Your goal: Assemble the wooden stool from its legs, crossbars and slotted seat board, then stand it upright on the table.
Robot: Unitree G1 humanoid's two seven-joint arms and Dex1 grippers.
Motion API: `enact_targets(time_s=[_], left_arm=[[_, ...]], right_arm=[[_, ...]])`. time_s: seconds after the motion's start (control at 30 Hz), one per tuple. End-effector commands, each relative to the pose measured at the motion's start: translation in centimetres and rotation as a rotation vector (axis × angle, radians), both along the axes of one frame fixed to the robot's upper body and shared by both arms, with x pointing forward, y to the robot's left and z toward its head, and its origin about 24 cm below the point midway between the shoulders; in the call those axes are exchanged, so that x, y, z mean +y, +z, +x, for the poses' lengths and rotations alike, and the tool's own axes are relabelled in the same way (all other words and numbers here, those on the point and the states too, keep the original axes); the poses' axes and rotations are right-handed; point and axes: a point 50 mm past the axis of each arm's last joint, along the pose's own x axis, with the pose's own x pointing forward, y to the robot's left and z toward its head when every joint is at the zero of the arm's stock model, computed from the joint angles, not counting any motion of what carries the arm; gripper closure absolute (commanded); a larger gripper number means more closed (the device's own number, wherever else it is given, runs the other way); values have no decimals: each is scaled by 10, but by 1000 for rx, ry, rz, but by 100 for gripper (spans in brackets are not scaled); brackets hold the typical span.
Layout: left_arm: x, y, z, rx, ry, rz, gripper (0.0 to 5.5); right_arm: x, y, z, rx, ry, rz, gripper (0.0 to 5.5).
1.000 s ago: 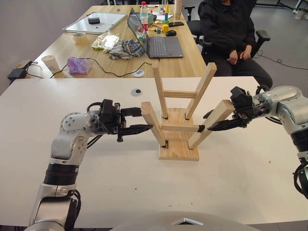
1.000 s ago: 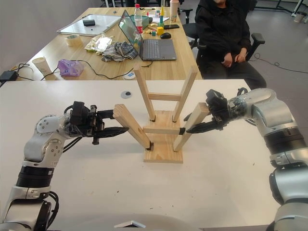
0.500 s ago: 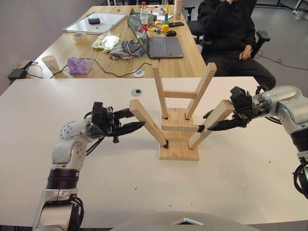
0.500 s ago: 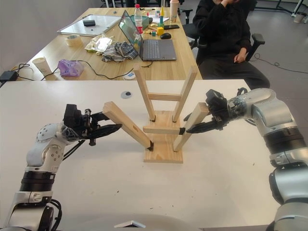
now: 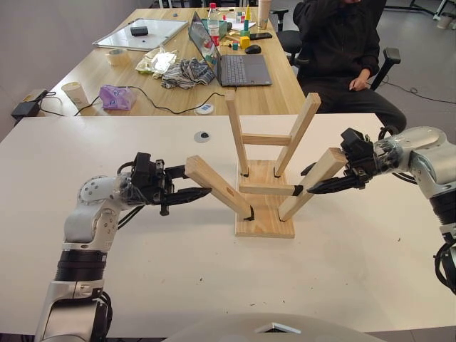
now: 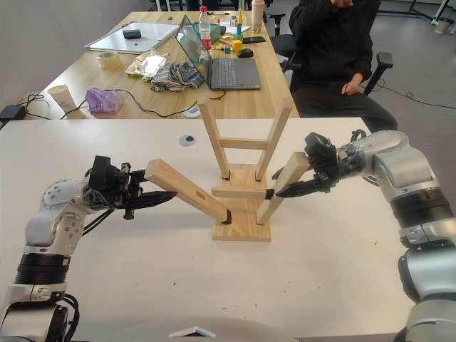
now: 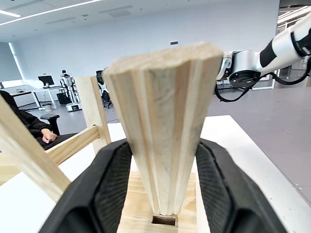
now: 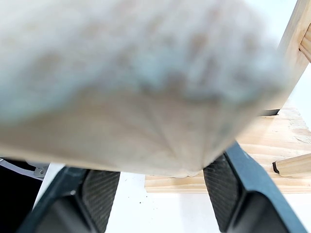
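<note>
The slotted seat board (image 5: 265,226) lies flat in the middle of the white table. Two legs joined by a crossbar (image 5: 266,140) stand upright in its far slots. My left gripper (image 5: 187,185) is shut on the near left leg (image 5: 218,188), which leans far out to the left with its foot by the board's slot. My right gripper (image 5: 329,177) is shut on the near right leg (image 5: 311,184), which slants out to the right. A second crossbar (image 5: 266,189) sticks out from the right leg toward the left one. In the left wrist view the black fingers (image 7: 109,189) clamp the left leg (image 7: 165,121).
A small white disc with a black spot (image 5: 204,136) lies on the white table (image 5: 142,271) behind the stool. A wooden table beyond carries a laptop (image 5: 235,60), cloths, a bottle and cables. A seated person is at the back right.
My left gripper has drawn back to the left, tilting the left leg further outward, away from the crossbar. The right arm and its leg have stayed put.
</note>
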Motion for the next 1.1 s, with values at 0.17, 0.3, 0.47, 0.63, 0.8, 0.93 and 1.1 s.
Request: enact_targets(time_s=[0.17,0.3,0.47,0.63,0.8,0.93,1.1], left_arm=[[0,5,4,-51,-13,86,351],[1,4,6,-49,-9,116,351],[4,6,8,-45,-14,142,351],[4,8,9,-47,-19,153,351],[2,14,8,-61,-28,134,351],[2,17,9,-69,-30,141,351],[-1,21,9,-80,-34,143,351]], right_arm=[[0,-40,-12,155,-2,-63,315],[1,-40,-12,155,-2,-61,315],[1,-40,-13,157,-2,-58,315],[1,-41,-13,158,-3,-55,315],[1,-42,-14,161,-3,-54,315],[1,-42,-15,163,-5,-52,315],[1,-43,-15,164,-6,-50,315]])
